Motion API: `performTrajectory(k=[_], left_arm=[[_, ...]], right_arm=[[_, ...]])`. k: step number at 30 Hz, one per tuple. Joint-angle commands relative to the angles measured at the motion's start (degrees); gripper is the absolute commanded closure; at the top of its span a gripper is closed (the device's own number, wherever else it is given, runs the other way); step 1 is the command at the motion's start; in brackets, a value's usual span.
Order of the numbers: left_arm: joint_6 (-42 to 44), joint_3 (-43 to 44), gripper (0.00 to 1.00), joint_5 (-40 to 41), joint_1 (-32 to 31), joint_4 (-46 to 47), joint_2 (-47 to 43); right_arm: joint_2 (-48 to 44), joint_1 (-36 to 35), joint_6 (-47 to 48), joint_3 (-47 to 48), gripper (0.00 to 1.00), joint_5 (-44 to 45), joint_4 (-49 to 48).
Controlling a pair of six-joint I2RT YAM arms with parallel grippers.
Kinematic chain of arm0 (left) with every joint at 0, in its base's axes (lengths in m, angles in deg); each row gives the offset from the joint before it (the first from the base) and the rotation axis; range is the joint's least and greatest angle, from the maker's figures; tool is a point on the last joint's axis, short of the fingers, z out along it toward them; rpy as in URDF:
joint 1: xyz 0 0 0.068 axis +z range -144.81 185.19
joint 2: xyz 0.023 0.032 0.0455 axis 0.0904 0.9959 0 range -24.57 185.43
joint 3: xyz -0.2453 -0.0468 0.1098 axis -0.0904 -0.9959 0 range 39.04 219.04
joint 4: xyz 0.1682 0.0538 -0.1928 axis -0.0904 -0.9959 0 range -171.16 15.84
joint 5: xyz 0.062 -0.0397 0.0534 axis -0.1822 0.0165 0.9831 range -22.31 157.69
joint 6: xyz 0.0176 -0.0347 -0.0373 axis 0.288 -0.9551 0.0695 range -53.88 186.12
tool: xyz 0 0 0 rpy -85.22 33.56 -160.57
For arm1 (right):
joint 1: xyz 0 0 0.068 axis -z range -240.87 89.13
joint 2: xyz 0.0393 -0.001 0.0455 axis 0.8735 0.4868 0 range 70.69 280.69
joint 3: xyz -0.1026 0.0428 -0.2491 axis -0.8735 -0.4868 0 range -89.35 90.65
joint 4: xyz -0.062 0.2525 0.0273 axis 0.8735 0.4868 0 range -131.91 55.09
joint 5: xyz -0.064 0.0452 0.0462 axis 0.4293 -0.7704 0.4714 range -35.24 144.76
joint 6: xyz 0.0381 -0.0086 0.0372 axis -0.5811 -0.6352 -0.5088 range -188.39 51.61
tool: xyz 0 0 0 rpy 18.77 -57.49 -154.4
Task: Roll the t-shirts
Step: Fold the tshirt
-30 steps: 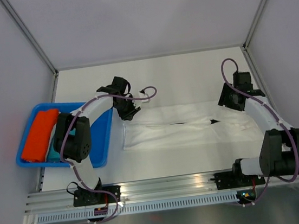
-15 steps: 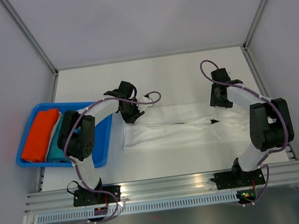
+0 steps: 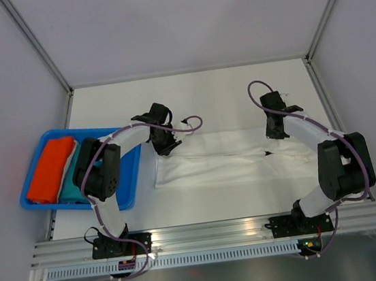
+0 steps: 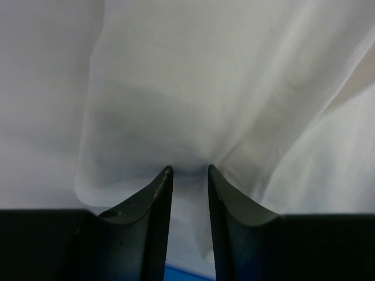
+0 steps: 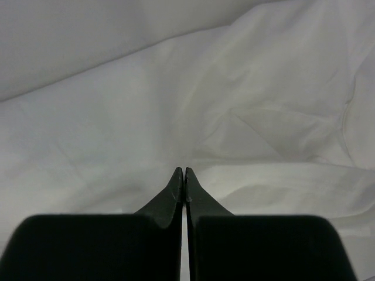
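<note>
left claw [image 4: 187, 170] part open over the white t-shirt [image 3: 225, 163] at its far left corner, not gripping it yet | right claw [image 5: 182, 171] clenched tight, tips on its far right edge, pinch unclear | shirt spread lengthwise on table [image 3: 210, 96] | orange t-shirt [image 3: 49, 170] and teal t-shirt [image 3: 70, 189] side by side in blue tray [image 3: 132, 178]

- No legible words, numbers or brands anywhere.
- Small dark print [image 3: 269, 152] on the white t-shirt [image 3: 212, 166], right of centre: too small to read.
</note>
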Motion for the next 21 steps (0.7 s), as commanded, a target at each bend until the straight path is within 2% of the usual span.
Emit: performTrajectory(k=[1, 11, 14, 20, 21], left_arm=[[-0.8, -1.1, 0.64, -0.1, 0.1, 1.7, -0.2], [0.7, -3.4, 0.65, 0.0, 0.2, 3.6, -1.8], [0.9, -4.0, 0.65, 0.1, 0.2, 4.3, -2.1], [2.0, -5.6, 0.65, 0.4, 0.2, 4.9, -2.7], [2.1, -5.7, 0.65, 0.3, 0.3, 5.0, -3.0]], right_arm=[[-4.2, -2.7, -3.4, -3.9, 0.99, -0.1, 3.1], [-15.7, -5.0, -10.9, -12.4, 0.98, -7.9, 8.5], [-16.9, -5.3, -13.1, -14.6, 0.89, -10.1, 10.4], [-19.3, -7.2, -16.0, -13.3, 0.84, -13.8, 14.4], [-20.8, -7.2, -16.5, -13.4, 0.77, -14.8, 15.0]])
